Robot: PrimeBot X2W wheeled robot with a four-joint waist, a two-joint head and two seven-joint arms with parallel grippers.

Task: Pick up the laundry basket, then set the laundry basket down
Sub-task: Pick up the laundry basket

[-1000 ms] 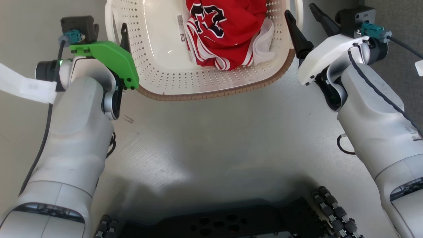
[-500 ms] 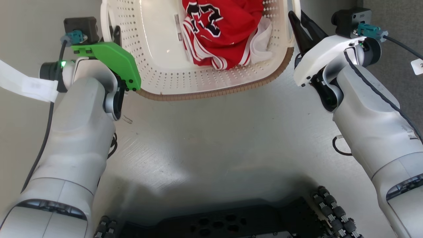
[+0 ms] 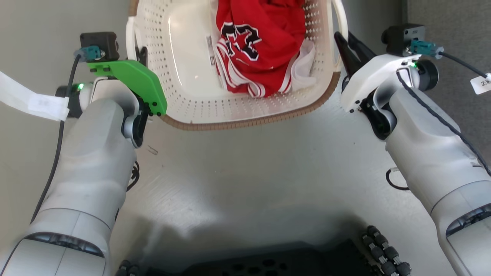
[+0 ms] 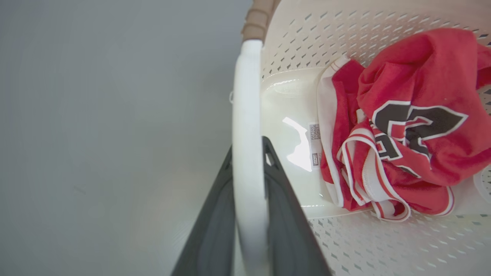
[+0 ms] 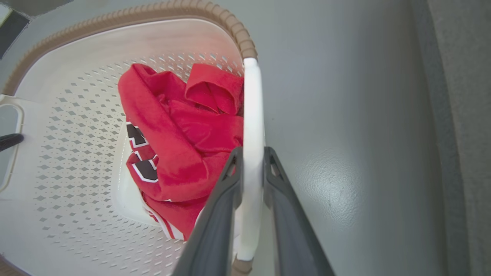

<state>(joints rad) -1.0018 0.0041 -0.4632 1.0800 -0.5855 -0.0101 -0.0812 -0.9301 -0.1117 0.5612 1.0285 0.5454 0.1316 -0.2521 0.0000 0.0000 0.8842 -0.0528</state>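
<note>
Both flanking the cream perforated plastic laundry basket (image 3: 238, 123), left pincer (image 4: 248, 147) and right pincer (image 5: 253, 150) each clamp a white handle (image 5: 253, 96).

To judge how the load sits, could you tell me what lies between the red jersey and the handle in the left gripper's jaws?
Bare laundry basket floor with a small printed label, as the left wrist view shows.

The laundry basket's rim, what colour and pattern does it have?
The laundry basket rim is brown, woven-looking; clearest in the head view.
</note>
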